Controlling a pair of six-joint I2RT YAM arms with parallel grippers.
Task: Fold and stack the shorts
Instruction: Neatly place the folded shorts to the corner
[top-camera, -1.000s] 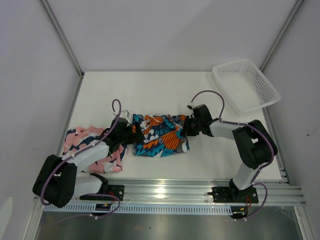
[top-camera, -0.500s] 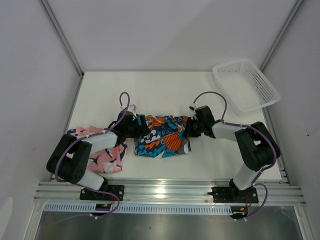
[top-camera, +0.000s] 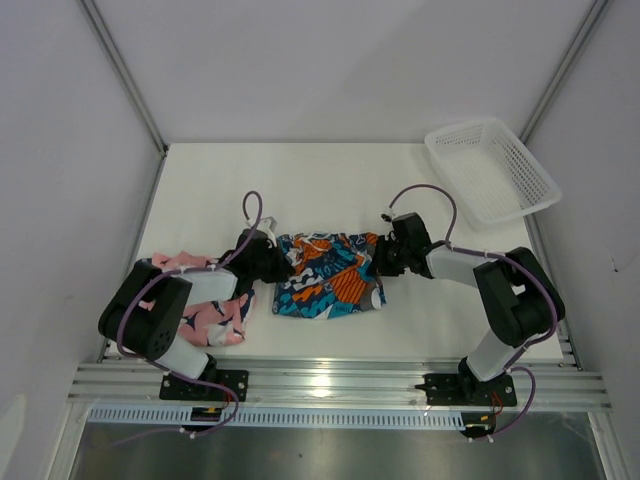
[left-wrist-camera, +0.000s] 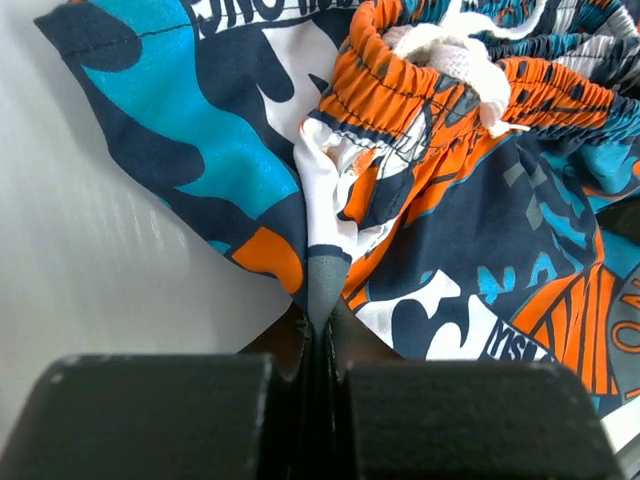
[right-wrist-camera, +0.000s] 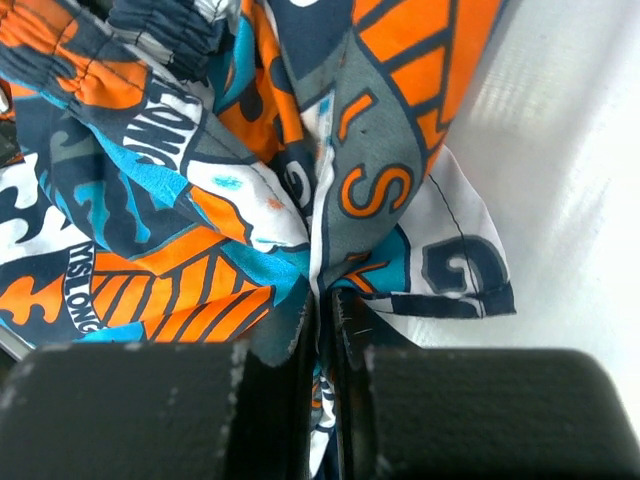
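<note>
Left gripper (left-wrist-camera: 318, 330) had come forward and clamped the blue shorts (top-camera: 326, 276) at their left edge; right gripper (right-wrist-camera: 321, 300) pinched the right edge. Lifting both evenly would keep them taut.

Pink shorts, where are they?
Top view: the pink shorts lie at the table's left edge, partly under the left arm, beside the patterned shorts.

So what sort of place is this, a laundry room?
Probably a robotics test cell: a white table boxed in by blank panels, with a left arm and right arm bolted to a metal rail.
</note>
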